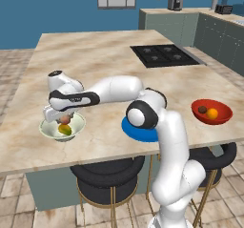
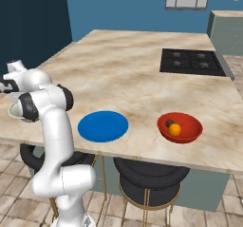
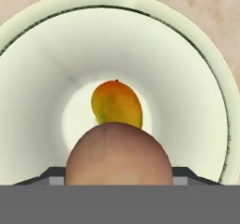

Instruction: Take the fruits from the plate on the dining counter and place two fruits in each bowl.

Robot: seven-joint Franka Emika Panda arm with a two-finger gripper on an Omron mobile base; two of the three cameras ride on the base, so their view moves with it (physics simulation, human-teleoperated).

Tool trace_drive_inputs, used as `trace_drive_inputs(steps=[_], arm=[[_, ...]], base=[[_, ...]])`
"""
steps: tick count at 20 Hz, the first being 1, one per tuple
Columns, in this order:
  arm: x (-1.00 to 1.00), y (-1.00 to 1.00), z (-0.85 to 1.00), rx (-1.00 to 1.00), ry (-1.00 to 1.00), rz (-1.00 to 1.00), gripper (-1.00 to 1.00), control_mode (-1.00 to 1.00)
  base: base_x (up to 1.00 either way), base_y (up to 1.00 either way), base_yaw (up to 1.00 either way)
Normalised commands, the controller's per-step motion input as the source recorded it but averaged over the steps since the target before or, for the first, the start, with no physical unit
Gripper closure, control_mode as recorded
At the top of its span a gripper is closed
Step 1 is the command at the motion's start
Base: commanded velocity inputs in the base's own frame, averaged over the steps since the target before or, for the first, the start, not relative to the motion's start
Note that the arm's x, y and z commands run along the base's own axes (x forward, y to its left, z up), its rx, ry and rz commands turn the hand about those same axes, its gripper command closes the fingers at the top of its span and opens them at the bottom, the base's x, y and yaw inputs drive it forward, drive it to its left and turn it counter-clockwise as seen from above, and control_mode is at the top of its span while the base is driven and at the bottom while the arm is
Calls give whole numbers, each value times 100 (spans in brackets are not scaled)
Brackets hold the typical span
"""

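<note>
1. Nearest to the hand camera is the pinkish-tan peach (image 3: 117,155), held between the finger tips of the gripper (image 1: 65,119), which is closed on it.
2. It hangs directly over the pale bowl (image 3: 197,101), where the green-yellow fruit (image 3: 116,102) already lies at the bottom.
3. To do this well, I judge the hand should go a little lower before it lets go, so the peach does not bounce out.
4. Farther right, the blue plate (image 2: 103,126) has no fruit, and the red bowl (image 2: 180,127) holds the orange (image 2: 175,129) and the brown fruit (image 2: 169,123) on the dining counter (image 2: 133,74).
</note>
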Motion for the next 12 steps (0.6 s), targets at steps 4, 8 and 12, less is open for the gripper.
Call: trace_drive_inputs(steps=[4, 8, 12], arm=[[5, 27, 0, 0, 0, 4, 100, -100], [23, 10, -14, 0, 0, 0, 100, -100], [30, 2, -27, 0, 0, 0, 100, -100]], base=[[0, 0, 0], [0, 0, 0], [0, 0, 0]])
